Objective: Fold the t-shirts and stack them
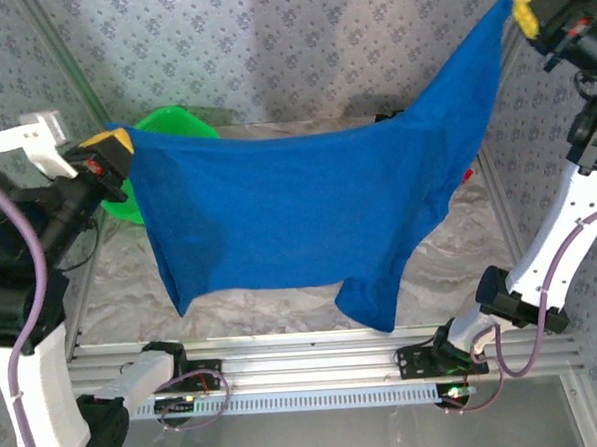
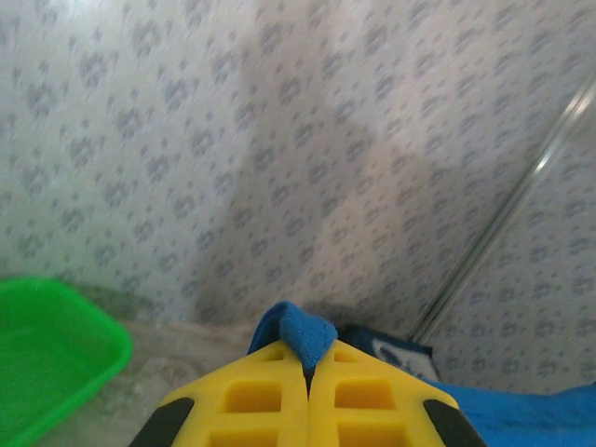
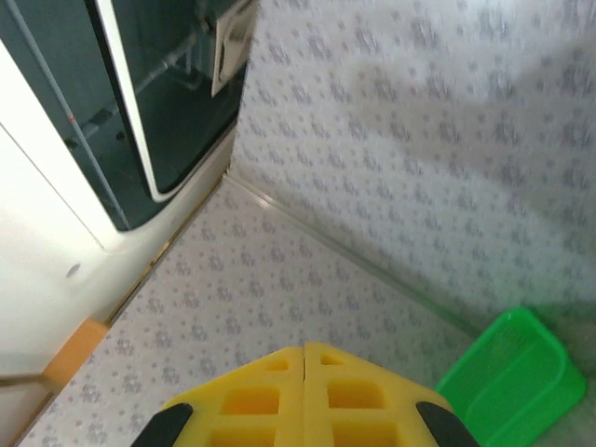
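The royal blue t-shirt (image 1: 298,213) is held up in the air above the table (image 1: 116,283) and is stretched between the two grippers across the middle of the top view. The left gripper (image 1: 112,145), at the left edge of that frame, is clamped on one corner of the cloth. In the left wrist view a small fold of it is seen pinched between the yellow fingers (image 2: 261,396).

The right gripper (image 1: 529,6), in the upper right corner, is closed on the opposite corner. This corner is raised higher, so the shirt hangs slanted. The green basket (image 1: 173,125) is partly seen behind the shirt at the upper left.

The step in hand is judged to be the spreading of the shirt before folding. Next, the shirt probably needs to be lowered and laid flat on the table, with both corners brought level and the cloth held taut so that no wrinkles are made.
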`<action>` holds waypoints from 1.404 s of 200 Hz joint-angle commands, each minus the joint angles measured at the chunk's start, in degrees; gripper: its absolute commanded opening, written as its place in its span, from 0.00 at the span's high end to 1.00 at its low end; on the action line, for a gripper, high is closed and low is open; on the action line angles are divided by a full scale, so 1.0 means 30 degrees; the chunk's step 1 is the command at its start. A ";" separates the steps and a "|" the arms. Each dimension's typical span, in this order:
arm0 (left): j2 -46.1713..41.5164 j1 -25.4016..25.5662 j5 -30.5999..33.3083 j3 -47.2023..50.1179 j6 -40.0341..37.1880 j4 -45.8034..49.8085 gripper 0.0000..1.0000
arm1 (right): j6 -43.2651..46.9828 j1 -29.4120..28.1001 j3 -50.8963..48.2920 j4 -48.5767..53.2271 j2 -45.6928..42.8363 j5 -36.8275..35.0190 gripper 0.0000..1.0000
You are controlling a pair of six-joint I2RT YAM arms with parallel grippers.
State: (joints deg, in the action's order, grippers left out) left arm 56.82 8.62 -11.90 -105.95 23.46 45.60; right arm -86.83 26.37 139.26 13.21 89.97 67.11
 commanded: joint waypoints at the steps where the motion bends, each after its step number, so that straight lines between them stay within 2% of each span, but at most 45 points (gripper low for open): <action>1: 0.0089 -0.0157 0.1477 0.2096 0.0079 -0.1348 1.00 | 0.4066 -0.1439 -0.2001 0.2445 0.0082 -0.0759 1.00; 36: 0.0468 -0.0177 0.2993 0.5624 -0.0695 -0.2801 1.00 | 0.7629 -0.3139 -0.6532 0.4191 0.0353 -0.2007 1.00; 59: 0.1203 -0.0251 0.3779 0.7870 -0.1384 -0.3818 1.00 | 1.0269 -0.4326 -0.7946 0.6030 0.1823 -0.2842 1.00; 83: 0.2220 -0.0823 0.4201 0.9902 -0.1694 -0.4895 1.00 | 1.2948 -0.5430 -0.7957 0.8891 0.4070 -0.4276 1.00; 126: 0.4700 -0.1734 0.4697 1.1469 -0.1959 -0.6544 1.00 | 1.6027 -0.6812 -0.6051 1.1396 0.9021 -0.7139 1.00; 152: 0.6665 -0.2033 0.4690 1.1033 -0.2208 -0.6780 1.00 | 1.6726 -0.7508 -0.4219 1.1968 1.1815 -0.8160 1.00; 181: 0.8533 -0.2263 0.4330 1.0416 -0.2355 -0.6835 1.00 | 1.6459 -0.7998 -0.3088 1.1684 1.3652 -0.8787 1.00; 228: 0.9291 -0.2990 0.3445 0.9952 -0.1414 -0.6037 1.00 | 1.6552 -0.8422 -0.3710 1.1802 1.3265 -0.8835 1.00; 281: 0.6477 -0.3255 0.2446 1.3159 0.0087 -0.5010 1.00 | 1.6169 -0.8252 -0.9674 1.0007 0.9719 -0.8778 1.00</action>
State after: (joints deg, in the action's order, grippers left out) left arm 81.10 -1.02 -2.31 -70.74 20.84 27.83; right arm -38.30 1.32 116.11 45.54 124.99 41.04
